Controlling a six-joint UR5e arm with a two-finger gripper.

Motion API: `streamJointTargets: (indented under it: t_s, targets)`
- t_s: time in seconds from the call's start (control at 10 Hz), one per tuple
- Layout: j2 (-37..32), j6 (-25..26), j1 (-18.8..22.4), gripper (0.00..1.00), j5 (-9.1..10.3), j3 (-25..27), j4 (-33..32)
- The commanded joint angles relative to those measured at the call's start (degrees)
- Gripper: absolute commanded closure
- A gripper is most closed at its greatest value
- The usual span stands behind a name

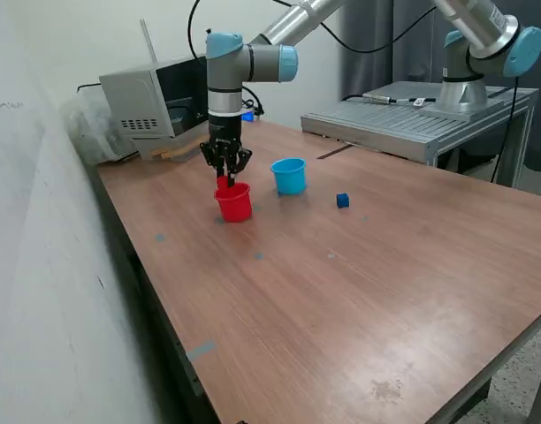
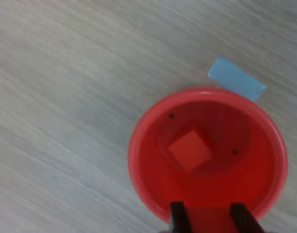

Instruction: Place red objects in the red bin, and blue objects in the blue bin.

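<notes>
Red cube (image 1: 223, 182) between gripper (image 1: 226, 170) fingers — above red cup (image 1: 234, 202)

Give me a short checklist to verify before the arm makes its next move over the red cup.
1. Small round red plastic cup upright on the wooden table: ok.
2. Gripper above the cup's rim: ok.
3. Small red cube already lying on the cup's bottom: ok.
4. Second red cube between the fingers: looks so, hold cannot tell.
5. Light blue plastic cup upright, apart from the red one: ok.
6. Small dark blue cube still on the table: ok.
</notes>
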Motion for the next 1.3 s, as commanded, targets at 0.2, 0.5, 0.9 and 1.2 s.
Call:
streamJointTargets:
  t_s: [0.2,0.5,0.9,1.2]
  targets:
    - [-1.8,0.1,-1.6,0.00,-0.11,2.1,0.0]
    - [-9.6,11.5,0.2,0.00,0.16,10.5,0.1]
    - [-19.3,43.7,2.6,0.00,0.16,24.4,3.8]
    - [-23.9,46.2,2.9,0.00,0.60,34.7,4.1]
